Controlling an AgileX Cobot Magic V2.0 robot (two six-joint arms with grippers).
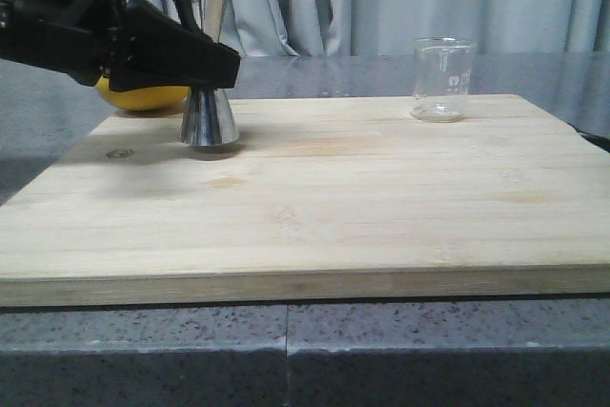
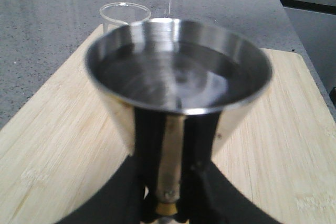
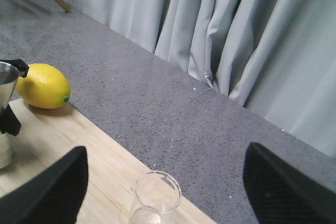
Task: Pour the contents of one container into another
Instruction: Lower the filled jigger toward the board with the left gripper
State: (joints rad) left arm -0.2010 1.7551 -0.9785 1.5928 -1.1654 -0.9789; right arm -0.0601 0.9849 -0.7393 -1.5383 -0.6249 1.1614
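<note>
The tall shiny steel hourglass-shaped jigger [image 1: 210, 54] is standing near the left rear of the pale wooden cutting board [image 1: 315, 207], its narrow waist hidden in the front view behind the black left gripper [image 1: 205, 62], which is clamping it there; the arm itself is running off the left edge of the picture. In the left wrist view the jigger's wide upper cup [image 2: 178, 72] is filling the picture, blurred, so whether it is holding liquid is hard to make out. The small clear glass beaker [image 1: 443, 79] is standing upright near the board's right rear edge, well apart from the jigger. A yellow lemon [image 1: 143, 96] is lying on the board's left rear corner, mostly covered by the left gripper. The right gripper [image 3: 165, 182] is absent from the front view; its wrist camera is showing two dark fingers [image 3: 47, 192] spread wide apart above the beaker, holding nothing
</note>
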